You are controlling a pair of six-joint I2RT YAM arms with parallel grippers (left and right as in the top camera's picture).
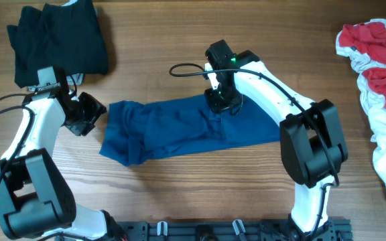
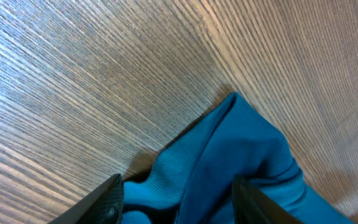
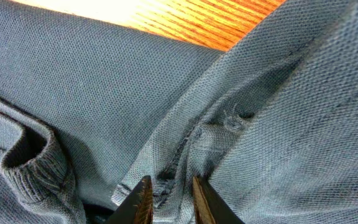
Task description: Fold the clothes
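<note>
The deep-blue shirt (image 1: 179,130) lies in a long folded band across the middle of the table. My left gripper (image 1: 89,115) is at the shirt's left end. In the left wrist view its fingers (image 2: 179,196) are partly open, with a bunched corner of the blue fabric (image 2: 241,149) between them. My right gripper (image 1: 221,100) is on the shirt's far edge near the middle. In the right wrist view its fingers (image 3: 169,198) are pinched on a stitched fold of the shirt (image 3: 104,81).
A black garment (image 1: 59,40) lies in a heap at the far left corner. A red-and-white garment (image 1: 380,87) lies along the right edge. The arm bases and a black rail (image 1: 233,231) stand at the front edge.
</note>
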